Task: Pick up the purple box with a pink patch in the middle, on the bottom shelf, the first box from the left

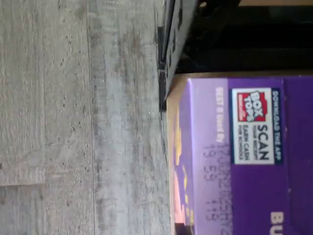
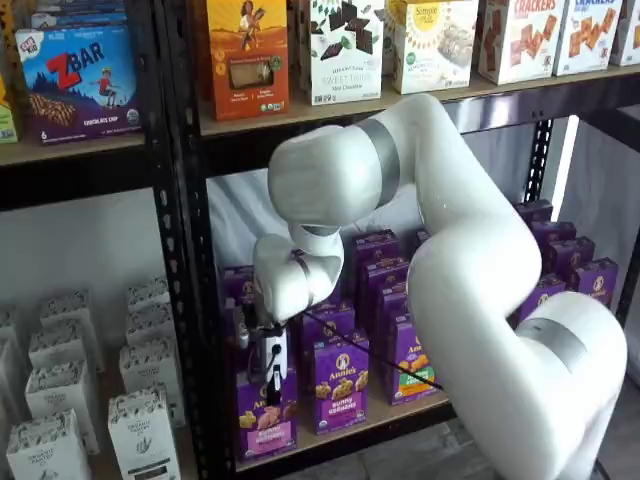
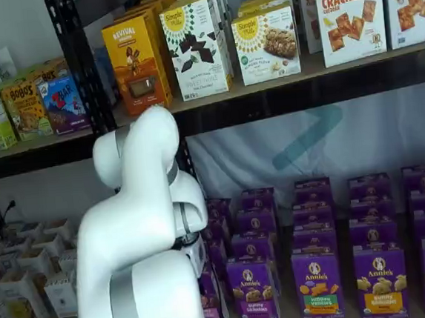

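Observation:
The purple box [image 2: 262, 422] stands upright at the left end of the bottom shelf [image 2: 350, 432], right beside the black rack post. My gripper [image 2: 272, 385] hangs over it. Its white body is above the carton's top, and one black finger [image 2: 275, 380] lies against the front face. The other finger is hidden, so its grip cannot be judged. The wrist view looks straight down on the box's purple top [image 1: 244, 161] with a Box Tops label, and a little pink shows at its front edge. In a shelf view the arm [image 3: 144, 269] covers most of the box and the gripper.
More purple Annie's cartons [image 2: 338, 385] fill the shelf in rows to the right [image 3: 316, 280]. The black perforated post [image 2: 190, 300] is close on the left, with white cartons [image 2: 140, 420] beyond it. Cracker and bar boxes [image 2: 245, 55] fill the shelf above. Grey plank floor [image 1: 73, 122] lies in front.

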`<action>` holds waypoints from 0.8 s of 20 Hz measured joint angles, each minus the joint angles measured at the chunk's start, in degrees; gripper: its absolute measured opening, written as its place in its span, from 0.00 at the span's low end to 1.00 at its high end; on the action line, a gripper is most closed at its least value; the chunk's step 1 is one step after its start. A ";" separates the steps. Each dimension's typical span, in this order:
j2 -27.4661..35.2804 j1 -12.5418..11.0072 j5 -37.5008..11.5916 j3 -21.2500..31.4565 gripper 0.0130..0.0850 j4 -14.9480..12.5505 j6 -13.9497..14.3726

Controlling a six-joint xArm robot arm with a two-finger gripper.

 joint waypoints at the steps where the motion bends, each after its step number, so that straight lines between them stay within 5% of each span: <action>1: 0.02 0.01 0.01 -0.02 0.28 0.03 -0.02; 16: -1.12 0.11 -0.50 1.60 0.22 0.29 -0.18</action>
